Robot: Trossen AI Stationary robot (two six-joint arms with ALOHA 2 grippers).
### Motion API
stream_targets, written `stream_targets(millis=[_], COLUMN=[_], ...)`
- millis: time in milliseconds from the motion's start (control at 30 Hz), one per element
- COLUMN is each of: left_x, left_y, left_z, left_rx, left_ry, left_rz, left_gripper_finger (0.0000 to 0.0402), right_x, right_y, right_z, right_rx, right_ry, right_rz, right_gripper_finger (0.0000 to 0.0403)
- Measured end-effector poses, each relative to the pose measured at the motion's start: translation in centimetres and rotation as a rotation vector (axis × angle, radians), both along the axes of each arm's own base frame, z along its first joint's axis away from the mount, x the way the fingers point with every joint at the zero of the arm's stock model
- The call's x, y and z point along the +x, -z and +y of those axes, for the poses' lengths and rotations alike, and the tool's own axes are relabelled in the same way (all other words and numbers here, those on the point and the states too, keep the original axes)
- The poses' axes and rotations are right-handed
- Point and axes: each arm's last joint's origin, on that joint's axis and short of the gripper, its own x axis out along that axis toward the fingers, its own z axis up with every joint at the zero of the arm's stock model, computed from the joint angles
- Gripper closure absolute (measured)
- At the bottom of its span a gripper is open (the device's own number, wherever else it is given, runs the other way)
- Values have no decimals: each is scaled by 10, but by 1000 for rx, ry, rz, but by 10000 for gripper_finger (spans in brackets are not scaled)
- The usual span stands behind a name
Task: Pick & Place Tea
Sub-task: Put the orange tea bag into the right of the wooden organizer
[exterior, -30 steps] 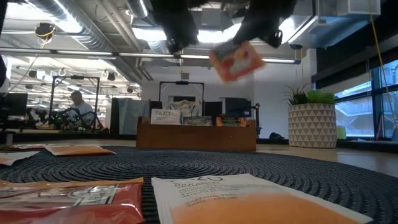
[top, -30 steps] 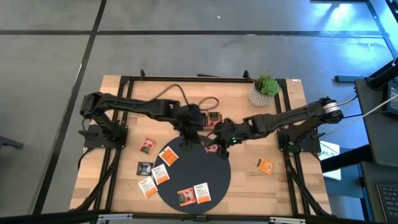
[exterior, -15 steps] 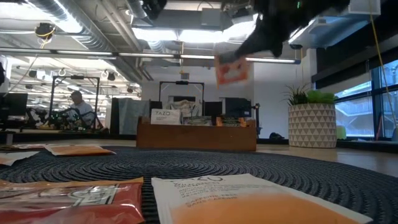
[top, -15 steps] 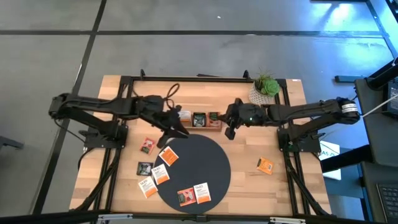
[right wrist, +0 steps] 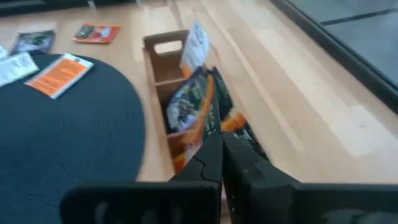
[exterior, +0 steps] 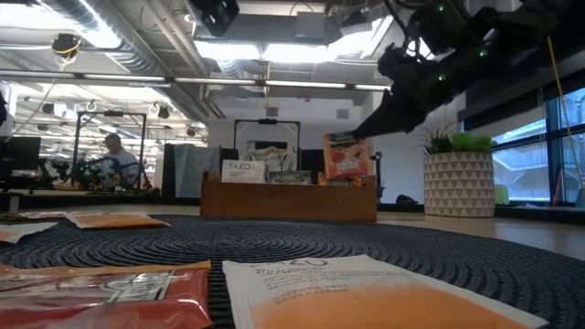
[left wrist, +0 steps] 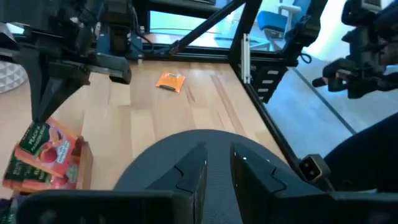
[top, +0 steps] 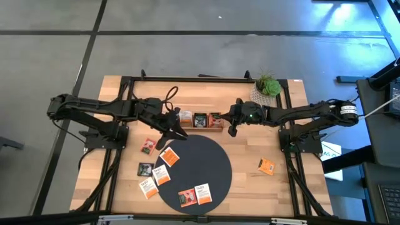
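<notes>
The right gripper (top: 232, 120) hung over the right end of the wooden tray (top: 199, 127), its jaws pinched on a red-orange tea sachet (exterior: 345, 157) that stood upright on edge, hanging straight below the jaws and just above, perhaps already dipping into, the right-hand compartment. The tray's long axis ran left to right, so the sachet seemed to need only a short drop into that compartment. The left gripper (top: 170, 129) waited nearer the tray's left end, over the far edge of the dark round mat (top: 206, 169), jaws a little apart and empty.
</notes>
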Motion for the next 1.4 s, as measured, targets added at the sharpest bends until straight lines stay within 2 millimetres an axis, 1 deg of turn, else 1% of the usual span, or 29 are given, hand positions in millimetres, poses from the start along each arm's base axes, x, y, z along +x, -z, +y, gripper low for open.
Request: stream_targets(millis=[233,333,567,833,1000,1100,1233,1400], left_x=[1,0,0,0,0,-1,-3,-4], left_y=[1,1,1,1,1,4,9,9], left_z=[3,3,3,3,3,3,3,3], left_rx=[41,42,41,41,40,29,-1,-1], left_ry=[-92,-98,-93,-92,-91,-96,-110,-111], left_rz=[4,9,9,9,13,45,112,118], left_gripper_finger=[332,335,333,335,334,332,334,335], right_x=[7,9,9,9,9,11,20,30], right_y=[17,23,23,23,22,15,-7,-26], right_z=[-2,-3,-3,-4,-4,-4,-6,-6], right_rx=[-16,-6,-36,-52,-47,-21,31,5], right_ry=[-34,-28,-45,-15,-12,6,38,-38], right_rz=[47,66,70,74,71,39,-54,-36], right_gripper_finger=[397,397,381,357,333,309,278,264])
